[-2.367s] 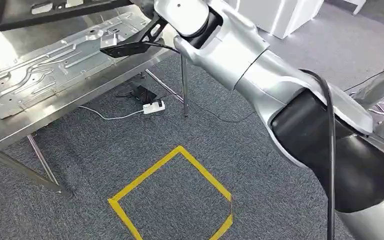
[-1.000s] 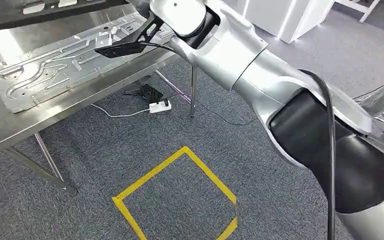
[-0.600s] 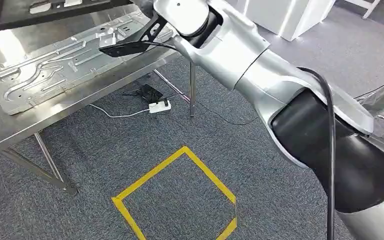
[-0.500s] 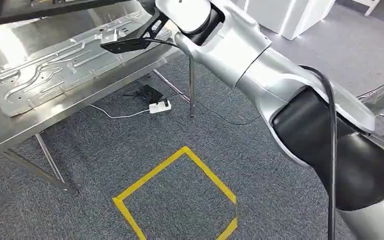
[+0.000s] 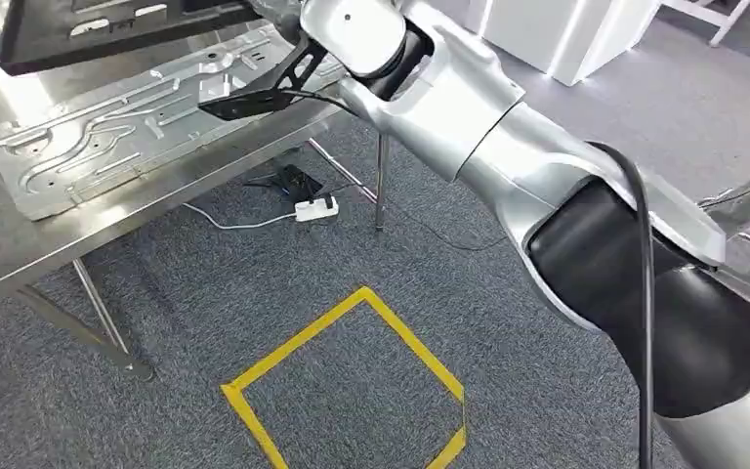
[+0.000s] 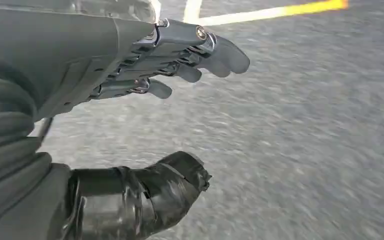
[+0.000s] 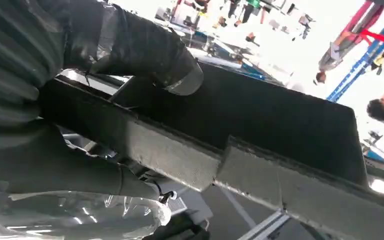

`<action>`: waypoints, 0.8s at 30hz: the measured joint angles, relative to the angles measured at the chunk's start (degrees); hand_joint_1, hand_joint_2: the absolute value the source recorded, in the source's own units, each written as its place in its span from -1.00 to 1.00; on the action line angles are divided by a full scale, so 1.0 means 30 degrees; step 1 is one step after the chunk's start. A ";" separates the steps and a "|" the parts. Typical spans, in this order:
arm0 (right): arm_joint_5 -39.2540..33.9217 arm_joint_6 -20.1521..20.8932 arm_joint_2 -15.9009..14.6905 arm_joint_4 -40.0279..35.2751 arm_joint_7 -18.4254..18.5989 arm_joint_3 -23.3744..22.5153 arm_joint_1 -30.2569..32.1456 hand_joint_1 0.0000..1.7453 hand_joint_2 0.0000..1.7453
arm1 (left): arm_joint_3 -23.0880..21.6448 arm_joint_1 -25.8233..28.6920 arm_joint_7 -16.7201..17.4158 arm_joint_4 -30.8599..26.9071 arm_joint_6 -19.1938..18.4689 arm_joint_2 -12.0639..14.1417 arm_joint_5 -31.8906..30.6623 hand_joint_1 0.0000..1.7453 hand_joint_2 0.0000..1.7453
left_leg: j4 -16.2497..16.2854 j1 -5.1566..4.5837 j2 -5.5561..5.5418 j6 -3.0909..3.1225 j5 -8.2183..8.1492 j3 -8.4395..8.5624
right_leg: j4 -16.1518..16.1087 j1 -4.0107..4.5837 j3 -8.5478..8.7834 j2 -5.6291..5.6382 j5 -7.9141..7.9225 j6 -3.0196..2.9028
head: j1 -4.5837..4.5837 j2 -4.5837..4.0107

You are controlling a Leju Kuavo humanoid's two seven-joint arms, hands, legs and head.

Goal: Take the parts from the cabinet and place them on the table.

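Tray (image 5: 107, 29), black and flat, hangs out from the right hand (image 7: 80, 65) over the steel table (image 5: 20, 244). In the right wrist view the thumb presses down on the tray's near rim while the rest of the hand wraps beneath it, so the hand is closed on that edge and carries the whole part cantilevered away from the wrist. Grip at one edge probably explains the slight tilt seen from the head view. Directly below the hand and tray lies a stamped metal panel (image 5: 146, 107), flat on the table. A black bracket (image 5: 254, 93) juts from the right forearm beside the panel's near corner, a cable trailing from it.

Left hand (image 6: 145, 100) hangs low over grey carpet, fingers straight and spread from the thumb, holding nothing; likely kept out of the way.

Judgement: carry is done, set-down is not yet. Tray is above the table, not resting on it. Room for it lies beyond the hand, past the panel's far edge; lowering straight down would land it on the panel.

Floor below the arm: yellow tape square (image 5: 352, 381), white power strip (image 5: 314, 208) under the table.
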 joint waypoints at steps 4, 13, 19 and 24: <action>0.0007 0.0459 -0.0601 0.0000 0.0065 0.0000 0.0444 1.00 1.00 | -0.0166 -0.0201 -0.3250 -0.0029 -0.1504 0.0371 -0.1221 -1.00 1.00 | 0.0091 -0.0022 -0.0088 0.0039 -0.0039 0.0000 | 0.2574 -0.0084 -0.1464 0.0001 -0.0282 -0.0008 | 0.0007 0.0000; -0.0343 0.0510 -0.1734 -0.0343 -0.0313 0.0000 0.0163 1.00 1.00 | -0.1925 -0.4016 -0.7743 -0.0788 -0.1098 0.0124 -0.1214 -1.00 1.00 | 0.0381 0.0136 -0.0267 -0.0594 -0.0182 -0.0428 | -0.3380 0.0103 0.1187 -0.0097 0.2287 -0.0758 | -0.0036 0.0000; -0.0678 0.0328 -0.1734 -0.0416 -0.0226 0.0000 0.0224 1.00 1.00 | -0.4117 -0.5195 -0.7951 -0.1623 -0.0946 -0.0146 0.1570 -1.00 1.00 | 0.5726 0.0067 -0.0041 -0.0783 -0.2142 -0.2932 | -0.3419 0.0103 0.1262 0.0134 0.2300 -0.0913 | -0.0044 0.0000; -0.0714 0.0357 -0.1668 -0.0627 0.0408 0.0000 0.0249 1.00 1.00 | -0.4546 -0.3226 -0.3989 -0.1544 -0.0296 0.0168 0.3579 -1.00 1.00 | 0.0117 -0.0177 0.0106 -0.0454 -0.0023 -0.0175 | -0.3049 0.0153 0.1185 0.0511 0.1976 -0.0695 | -0.0051 0.0000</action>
